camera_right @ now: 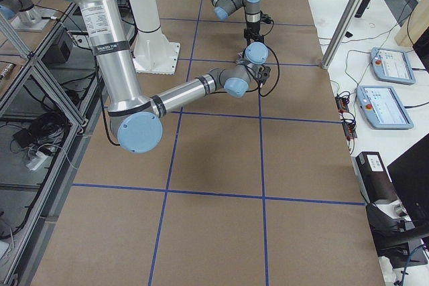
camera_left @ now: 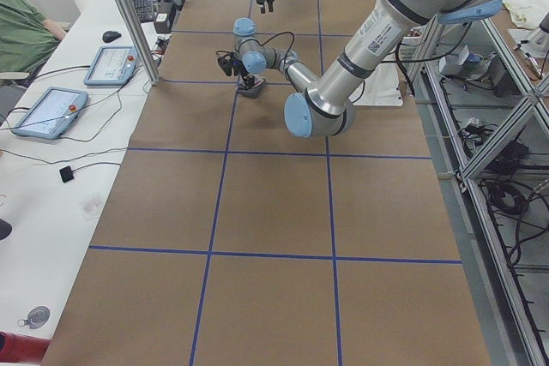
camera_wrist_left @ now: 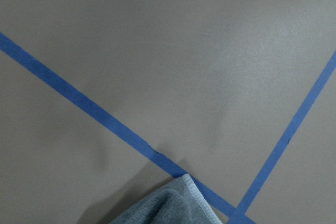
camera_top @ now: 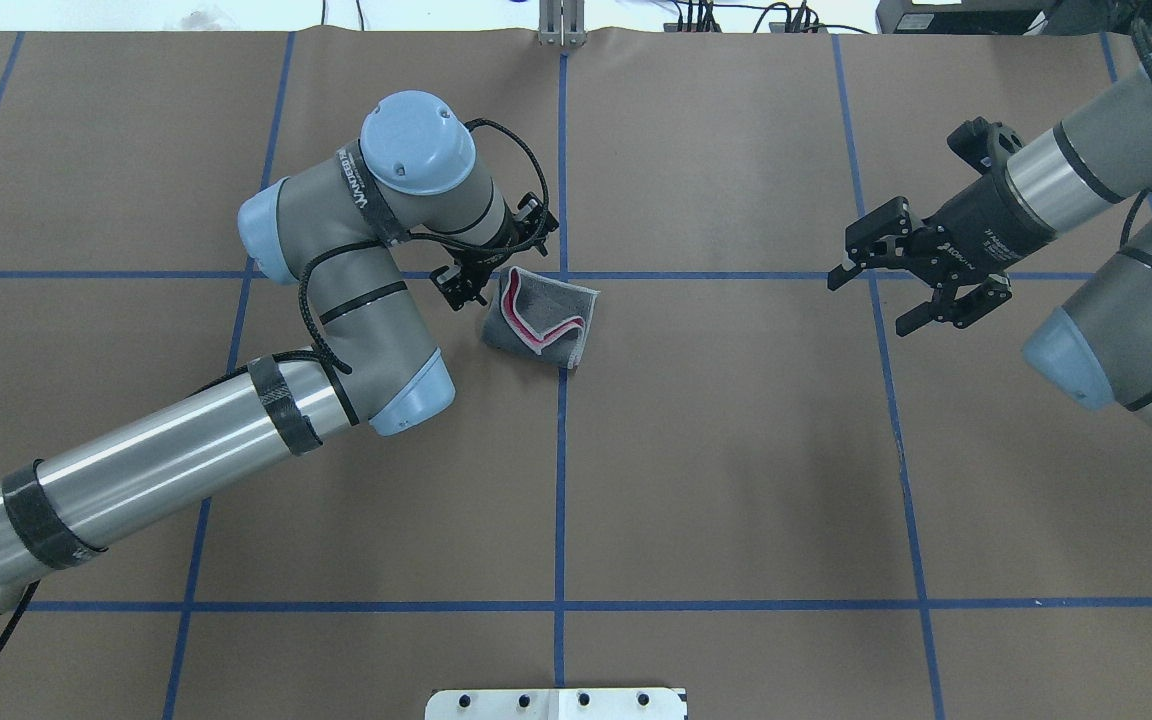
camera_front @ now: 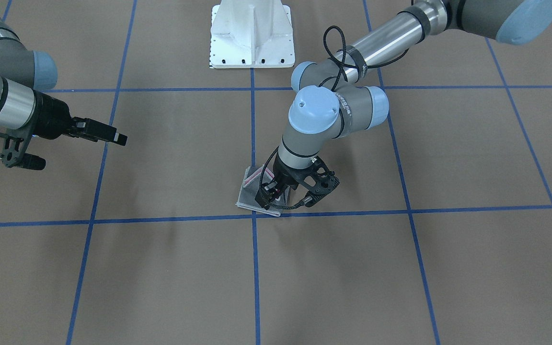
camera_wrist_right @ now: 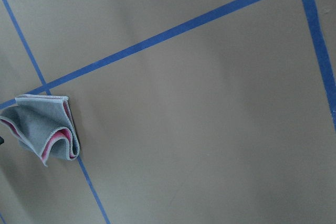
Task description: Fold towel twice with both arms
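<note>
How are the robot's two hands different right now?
The left end effector points straight down at the towel; the right end effector hangs far off to the side, tilted. The right one's jaws are wide open; so are the left one's. Both are black with two fingers.

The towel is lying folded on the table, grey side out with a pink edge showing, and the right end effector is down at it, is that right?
No, it is the left end effector that is down at the towel; the right end effector hangs open far off to the side. The overhead exterior view shows it. The rest holds.
</note>
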Motion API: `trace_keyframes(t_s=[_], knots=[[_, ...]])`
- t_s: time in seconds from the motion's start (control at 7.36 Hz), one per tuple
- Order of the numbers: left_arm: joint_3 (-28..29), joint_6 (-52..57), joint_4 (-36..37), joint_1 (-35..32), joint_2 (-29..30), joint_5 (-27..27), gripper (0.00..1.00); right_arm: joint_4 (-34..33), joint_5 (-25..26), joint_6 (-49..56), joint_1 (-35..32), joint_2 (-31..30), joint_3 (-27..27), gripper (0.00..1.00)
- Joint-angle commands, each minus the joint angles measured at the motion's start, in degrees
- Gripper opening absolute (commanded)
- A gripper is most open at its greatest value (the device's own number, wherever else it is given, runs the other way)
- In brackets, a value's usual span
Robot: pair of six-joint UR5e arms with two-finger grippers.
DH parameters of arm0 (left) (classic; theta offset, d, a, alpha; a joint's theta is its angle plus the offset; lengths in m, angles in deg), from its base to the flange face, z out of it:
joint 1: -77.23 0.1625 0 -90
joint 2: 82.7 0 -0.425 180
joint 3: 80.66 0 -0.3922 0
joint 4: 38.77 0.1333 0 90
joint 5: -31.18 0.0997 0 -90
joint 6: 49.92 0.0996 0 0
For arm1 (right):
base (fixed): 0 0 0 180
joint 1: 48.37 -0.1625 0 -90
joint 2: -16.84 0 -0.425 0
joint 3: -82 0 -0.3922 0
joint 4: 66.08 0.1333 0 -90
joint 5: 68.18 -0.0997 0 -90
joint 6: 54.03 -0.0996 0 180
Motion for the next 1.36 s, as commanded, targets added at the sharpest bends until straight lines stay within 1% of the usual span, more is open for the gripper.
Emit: trace_keyframes(t_s=[0.0,0.68,0.95,1.09,1.22], knots=[[1.10,-0.16,-1.25,1.09,-0.05,-0.02,1.00,0.00,0.00,0.00,0.00,-0.07,0.12,1.00],[1.28,-1.30,-2.05,2.50,0.48,0.07,1.00,0.00,0.00,0.00,0.00,-0.16,0.12,1.00],[2.07,-1.39,-4.23,2.50,0.66,0.16,1.00,0.00,0.09,0.08,0.00,-0.16,-0.06,1.00],[3.46,-1.39,-5.55,2.59,1.53,0.16,1.00,0.00,0.09,0.08,0.00,-0.16,-0.06,1.00],[6.35,-1.39,-7.91,2.50,3.10,0.16,1.00,0.00,0.09,0.08,-0.09,-0.25,-0.06,1.00]])
